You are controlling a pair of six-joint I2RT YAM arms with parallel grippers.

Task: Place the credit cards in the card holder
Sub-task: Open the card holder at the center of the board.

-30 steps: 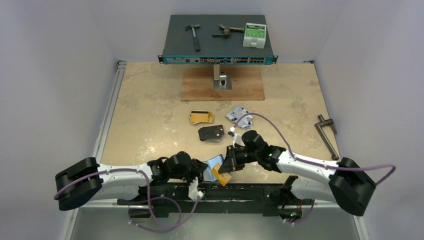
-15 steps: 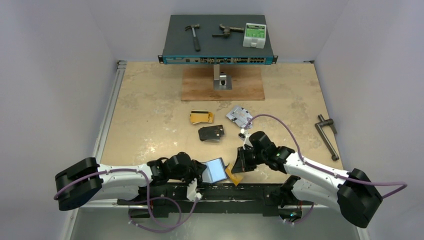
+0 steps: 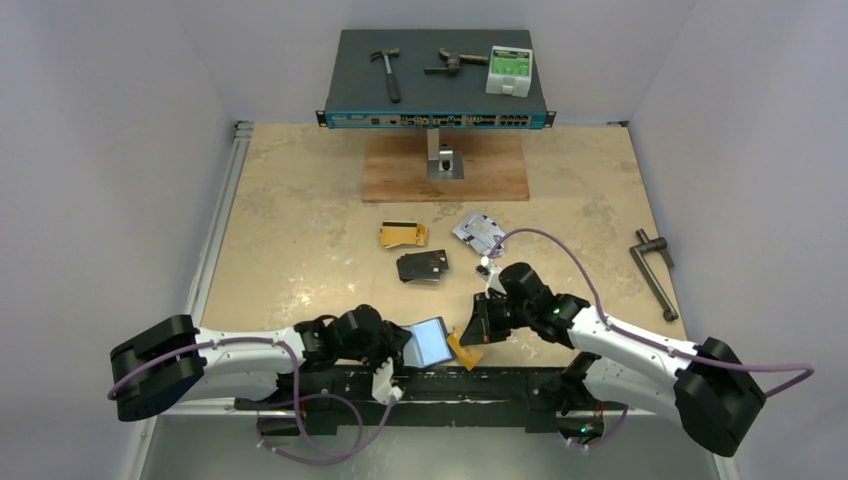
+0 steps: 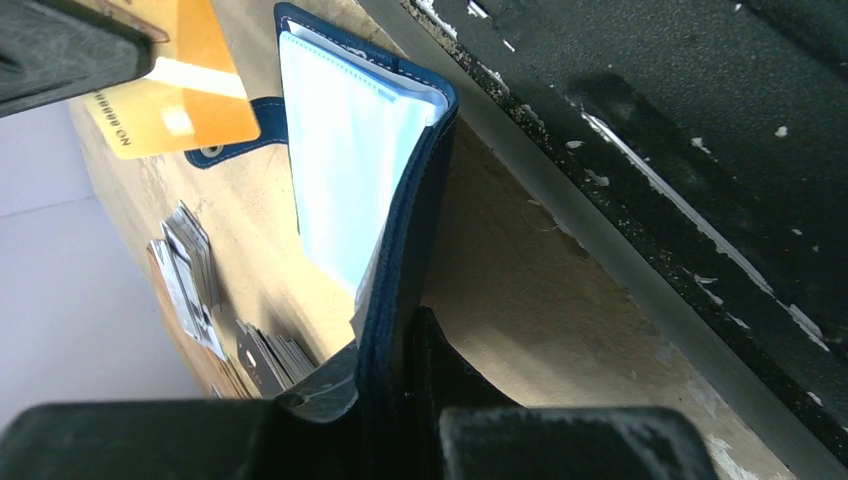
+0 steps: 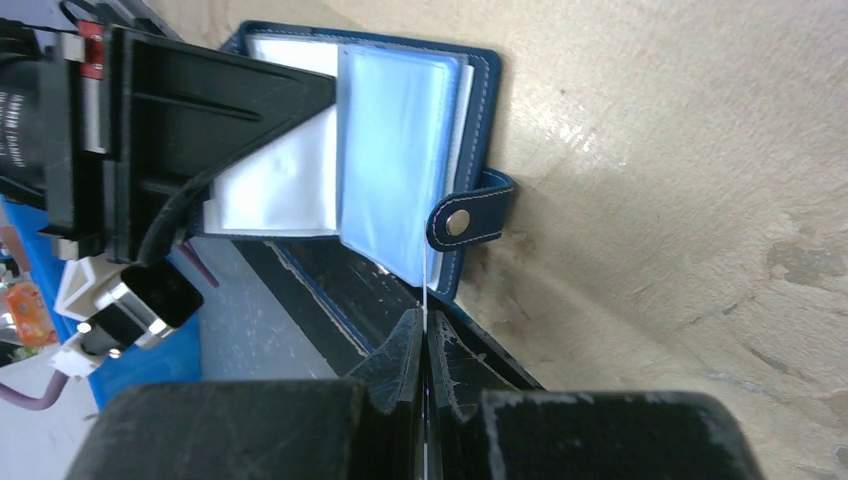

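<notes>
So, the left gripper (image 3: 403, 346) is clamping down on the card holder (image 3: 432, 341) near the front edge of the table (image 3: 300, 200), right by the black rail (image 4: 650, 150) the arms are bolted to. The jaws are pinching one navy cover, and the holder is lying splayed open. In the right wrist view the clear sleeves (image 5: 385, 150) are fanning out, and the snap tab (image 5: 468, 217) is curling up in front of them.

The right gripper (image 3: 468, 334) is squeezing tight on a gold card (image 3: 463, 350), jaws fully closed with just the thin card between them. Its own camera is seeing that card edge-on, as a pale line running from the fingertips (image 5: 408, 340) up to the lower edge of the open sleeves, just beside the snap tab. I can't tell whether the card is actually touching a sleeve or just sitting at the mouth. From the left wrist view the card's printed face is showing, tilted, right next to the holder's open side.

The rest of the cards are lying further out, mid-table, well apart from both grippers: some gold-yellow cards (image 3: 403, 234) to the left, black cards (image 3: 422, 266) just in front of them, and a messy bunch of silver-grey cards (image 3: 478, 230) to the right.

Way at the back there's a network switch (image 3: 437, 85) with a hammer (image 3: 386, 72) lying on top, plus a wooden board (image 3: 445, 168) in front of it.
</notes>
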